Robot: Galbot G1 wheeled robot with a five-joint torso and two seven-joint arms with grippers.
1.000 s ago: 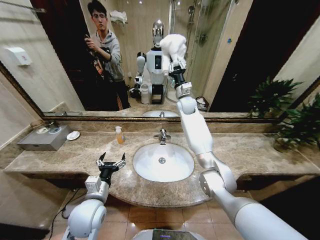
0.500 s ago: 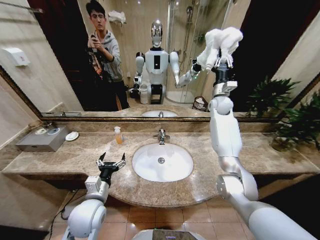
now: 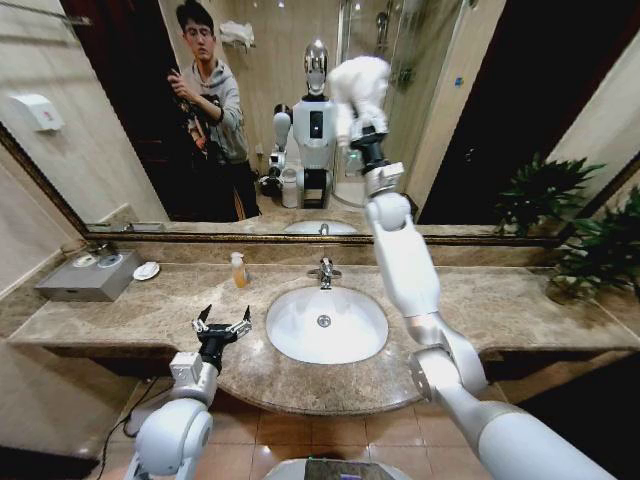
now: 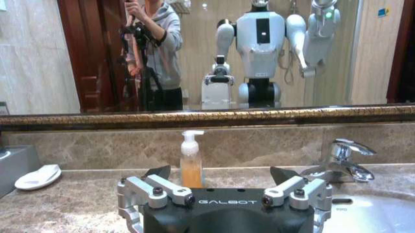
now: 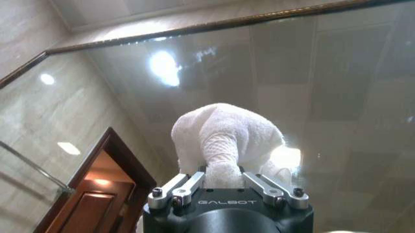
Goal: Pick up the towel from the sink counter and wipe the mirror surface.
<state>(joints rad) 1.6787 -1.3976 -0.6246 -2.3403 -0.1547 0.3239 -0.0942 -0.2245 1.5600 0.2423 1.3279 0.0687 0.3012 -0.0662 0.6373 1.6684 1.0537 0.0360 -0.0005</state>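
My right arm reaches up over the basin, and its gripper (image 3: 360, 115) is shut on the white towel (image 3: 358, 82), which is bunched against the mirror (image 3: 470, 110) near its upper middle. In the right wrist view the towel (image 5: 224, 133) bulges out of the gripper (image 5: 224, 177) and presses on the glass (image 5: 350, 82). My left gripper (image 3: 222, 325) hovers open and empty over the sink counter (image 3: 130, 310) to the left of the basin; the left wrist view shows the same gripper (image 4: 220, 182) facing the mirror's frame.
An oval white basin (image 3: 325, 325) with a chrome tap (image 3: 323, 270) lies below the right arm. A soap bottle (image 3: 238, 270), a soap dish (image 3: 146, 270) and a grey box (image 3: 88, 275) stand at the back left. Green plants (image 3: 590, 245) crowd the far right.
My right arm has swept the towel across the mirror: out to the right half a second ago, and now back left near the middle. The left arm has not moved.
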